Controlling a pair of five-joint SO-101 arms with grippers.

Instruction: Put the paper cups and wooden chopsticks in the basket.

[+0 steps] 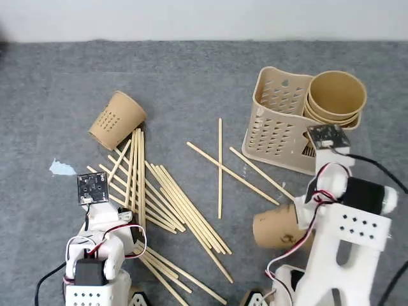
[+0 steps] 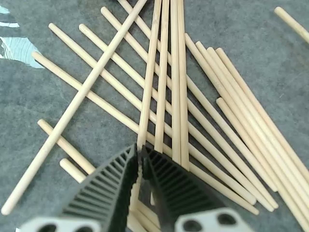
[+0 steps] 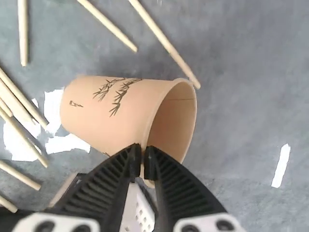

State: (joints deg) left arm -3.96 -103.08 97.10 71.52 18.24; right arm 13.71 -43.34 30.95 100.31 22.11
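Wooden chopsticks [image 1: 162, 197] lie scattered across the grey mat. My left gripper [image 2: 139, 151] is low over the pile, its jaws shut on nothing. A paper cup [image 3: 120, 113] lies on its side beside the right arm, and my right gripper [image 3: 140, 152] is shut on its rim; the high view has it as cup [image 1: 275, 228]. Another cup [image 1: 117, 119] lies on its side at the back left. The beige basket [image 1: 275, 121] stands at the back right, with stacked cups [image 1: 336, 95] at its right end.
A blue paper scrap [image 1: 62, 168] lies left of the left arm. White tape scraps [image 3: 280, 165] mark the mat near the right gripper. Three single chopsticks [image 1: 220, 169] lie between the pile and the basket. Open mat lies at the back centre.
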